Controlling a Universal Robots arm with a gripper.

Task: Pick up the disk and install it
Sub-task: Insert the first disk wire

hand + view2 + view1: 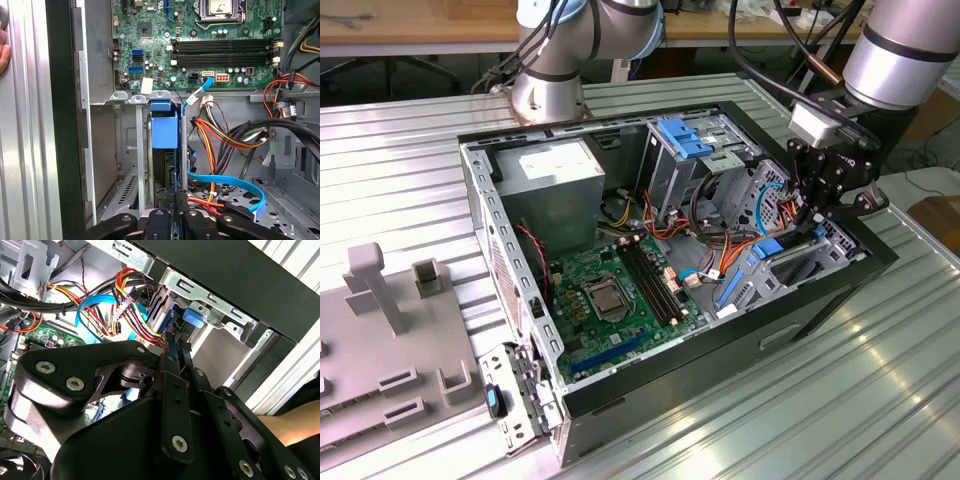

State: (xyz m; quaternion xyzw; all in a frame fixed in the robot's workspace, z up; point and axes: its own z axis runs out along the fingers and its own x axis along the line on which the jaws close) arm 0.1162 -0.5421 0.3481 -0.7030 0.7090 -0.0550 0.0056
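Now the black linkage hand [817, 215] reaches into the open black computer case [800, 305] on the ribbed metal tabletop [410, 150], fingers pressed together on the edge of the silver-grey, blue-railed disk [165, 132], which stands on edge in its bay. It looks stiff, fairly heavy and shock-sensitive, best held by its rigid sides.

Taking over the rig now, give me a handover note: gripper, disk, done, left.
Gripper: low inside the open case, at the drive bay on the exterior view's right, right on the disk; grip state unclear.
Disk: on edge in the bay slot, blue rail showing.
Done: disk picked up and brought into the bay.
Left: full seating can't be confirmed.
Note: a person's hand rests at the table edge.
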